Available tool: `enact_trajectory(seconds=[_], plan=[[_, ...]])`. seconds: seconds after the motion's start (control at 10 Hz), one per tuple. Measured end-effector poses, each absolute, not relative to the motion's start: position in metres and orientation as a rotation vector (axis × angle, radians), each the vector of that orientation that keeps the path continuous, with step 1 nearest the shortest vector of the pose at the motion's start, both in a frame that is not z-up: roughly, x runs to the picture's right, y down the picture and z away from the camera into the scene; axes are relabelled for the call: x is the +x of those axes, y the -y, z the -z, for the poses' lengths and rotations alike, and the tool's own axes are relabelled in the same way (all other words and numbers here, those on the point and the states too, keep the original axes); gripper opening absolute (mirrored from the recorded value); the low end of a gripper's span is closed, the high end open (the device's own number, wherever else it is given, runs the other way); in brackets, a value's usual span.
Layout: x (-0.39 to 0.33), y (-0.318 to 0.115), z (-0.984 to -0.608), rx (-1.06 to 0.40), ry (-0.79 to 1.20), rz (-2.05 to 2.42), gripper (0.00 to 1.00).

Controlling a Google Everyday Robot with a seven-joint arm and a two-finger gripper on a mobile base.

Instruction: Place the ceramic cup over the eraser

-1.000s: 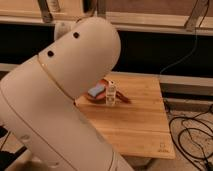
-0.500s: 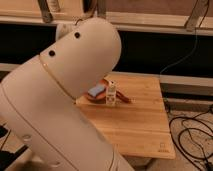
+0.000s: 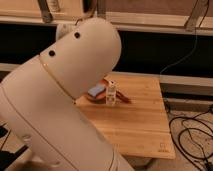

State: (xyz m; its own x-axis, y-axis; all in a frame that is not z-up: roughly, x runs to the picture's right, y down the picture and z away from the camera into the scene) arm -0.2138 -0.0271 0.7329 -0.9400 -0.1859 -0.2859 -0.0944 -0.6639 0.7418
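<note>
The robot's own arm (image 3: 60, 100) is nearest. Its smooth white rounded shell fills the left side and the middle of the camera view from the bottom edge almost to the top. A thin gold seam runs across it, and two small dark dots sit on its upper part. The claw is out of sight somewhere past this shell, so I cannot tell where it sits or whether it is wide, narrow or holding anything.

Past the arm's right edge is the bench (image 3: 140, 125), a pale wooden top with lengthwise grain. Its near right corner carries a small dark mark. To the right of the bench, black cables (image 3: 192, 135) loop on the floor.

Toward the far left part of the visible wood, right by the arm's outline, a small white-capped bottle (image 3: 112, 94) stands upright. Just left of it lies a flat light-blue pad (image 3: 96, 91), partly covered by the arm. A reddish-orange thing (image 3: 123, 98) lies low on the wood beside the bottle's base and reaches out to the right. It is too blurred to name.

Neither the ceramic cup nor the eraser can be made out. The arm hides the left half of the bench, and neither shows on the part left open.

Farthest back, beyond the bench, is a dark recess under a pale horizontal rail (image 3: 160, 22). Metal struts rise from the rail.
</note>
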Motion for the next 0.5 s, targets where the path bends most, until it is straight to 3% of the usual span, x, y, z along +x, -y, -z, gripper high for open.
enact_trajectory(seconds=[0.5], plan=[[-0.2136,0.0272,-0.7329,0.529,1.265,2.769,0.80]])
